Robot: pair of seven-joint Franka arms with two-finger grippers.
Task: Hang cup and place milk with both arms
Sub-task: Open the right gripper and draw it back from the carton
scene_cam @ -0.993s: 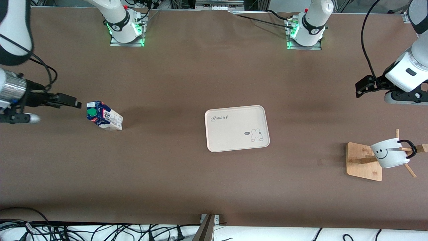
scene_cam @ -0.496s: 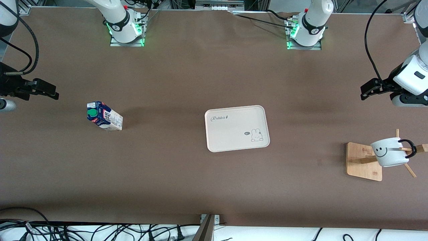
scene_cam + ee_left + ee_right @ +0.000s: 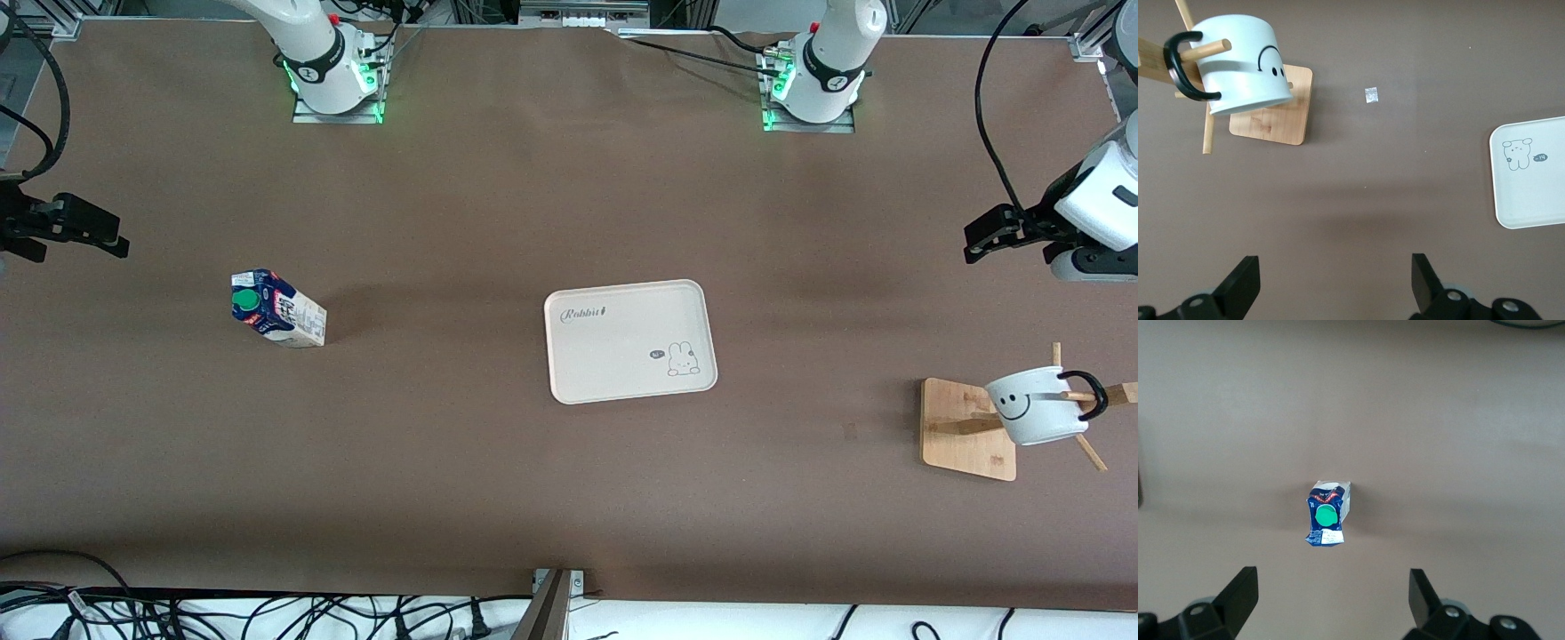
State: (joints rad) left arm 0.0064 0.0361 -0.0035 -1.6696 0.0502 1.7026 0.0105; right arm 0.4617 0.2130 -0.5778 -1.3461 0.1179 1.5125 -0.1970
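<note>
The white cup (image 3: 1036, 407) with a smiley face hangs by its black handle on a peg of the wooden rack (image 3: 967, 429) at the left arm's end of the table; it also shows in the left wrist view (image 3: 1238, 65). The milk (image 3: 276, 308) carton stands upright on the table toward the right arm's end, and shows in the right wrist view (image 3: 1327, 513). My left gripper (image 3: 989, 234) is open and empty, up above the table by the rack. My right gripper (image 3: 84, 227) is open and empty, high over the table's edge beside the milk.
A cream tray (image 3: 629, 340) with a rabbit drawing lies in the middle of the table; its corner shows in the left wrist view (image 3: 1531, 172). The arm bases stand along the table's edge farthest from the front camera. Cables lie along the nearest edge.
My right gripper has drawn back from the milk toward the table's end. My left gripper has moved a little toward its own end of the table. The cup and the milk have not moved.
</note>
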